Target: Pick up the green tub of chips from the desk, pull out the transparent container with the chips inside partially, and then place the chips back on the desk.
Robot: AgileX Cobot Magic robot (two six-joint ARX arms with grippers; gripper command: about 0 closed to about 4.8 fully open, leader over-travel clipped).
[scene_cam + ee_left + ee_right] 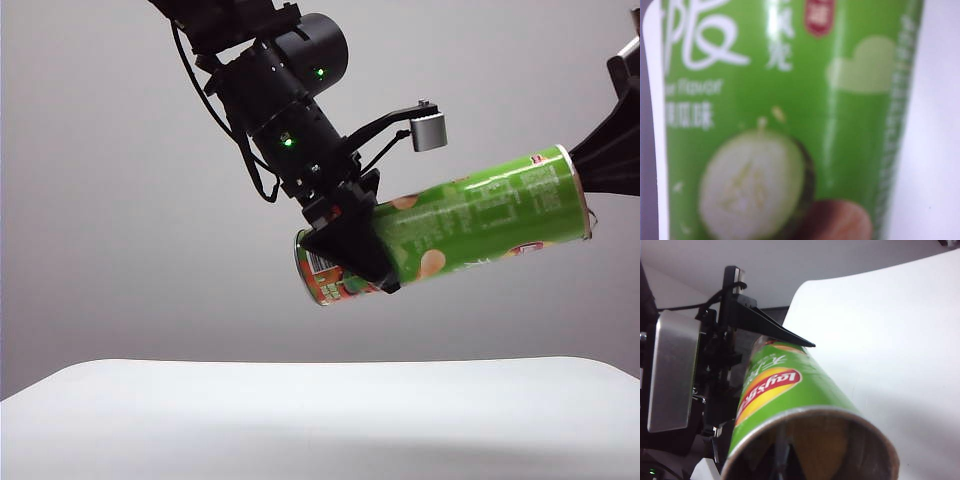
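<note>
risk: the right gripper (pixel 592 178) sits at the open mouth of the green tub of chips (pixel 470 225), jaws pressed together, apparently on something inside, though what they pinch cannot be told; a weak hold on the transparent container would slip once pulled. a second risk is the tub sliding in the left gripper (pixel 350 245), which pinches it near the red-orange end. the tub hangs tilted, well above the desk (pixel 320 420), between both grippers.

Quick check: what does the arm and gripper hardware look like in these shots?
Left arm: matte black rounded housings, green status LEDs, loose black cables, a small silver box-shaped camera on a black bracket. Left gripper: black wedge-shaped fingers. Right gripper: black, flared, mostly out of frame.
</note>
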